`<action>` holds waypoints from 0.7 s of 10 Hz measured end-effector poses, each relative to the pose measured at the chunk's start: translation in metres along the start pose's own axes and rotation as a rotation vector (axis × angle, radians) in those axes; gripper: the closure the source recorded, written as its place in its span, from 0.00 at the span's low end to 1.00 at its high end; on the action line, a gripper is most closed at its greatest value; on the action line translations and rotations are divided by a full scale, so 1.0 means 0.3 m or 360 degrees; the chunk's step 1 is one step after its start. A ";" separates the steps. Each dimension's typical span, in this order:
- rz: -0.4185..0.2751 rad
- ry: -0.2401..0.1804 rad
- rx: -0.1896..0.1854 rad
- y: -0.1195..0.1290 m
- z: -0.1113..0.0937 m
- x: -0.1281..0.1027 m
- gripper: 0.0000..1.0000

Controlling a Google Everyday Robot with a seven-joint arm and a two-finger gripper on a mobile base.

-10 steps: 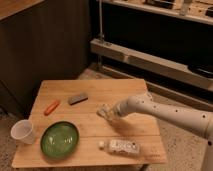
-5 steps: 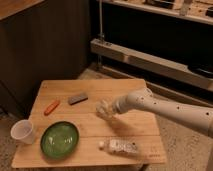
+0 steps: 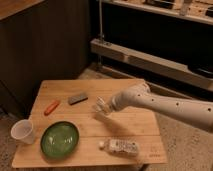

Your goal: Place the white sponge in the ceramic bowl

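My gripper (image 3: 101,107) hangs a little above the middle of the wooden table (image 3: 130,125), at the end of the white arm that reaches in from the right. It is shut on a small pale pad, the white sponge (image 3: 99,108), which is partly hidden by the gripper. The ceramic bowl (image 3: 60,139), round, glossy green and with nothing in it, sits at the front left of the table. It lies below and to the left of the gripper, well apart from it.
A dark grey block (image 3: 78,98) and an orange object (image 3: 51,107) lie left of the gripper. A white cup (image 3: 23,131) stands at the table's left edge, beside the bowl. A white labelled bottle (image 3: 120,146) lies on its side near the front edge. Dark shelving stands behind.
The gripper with the sponge has moved slightly left and up, toward the table's middle. Nothing else on the table has moved.
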 end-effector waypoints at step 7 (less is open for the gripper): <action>-0.0127 -0.0065 0.0000 -0.208 -0.052 0.144 0.93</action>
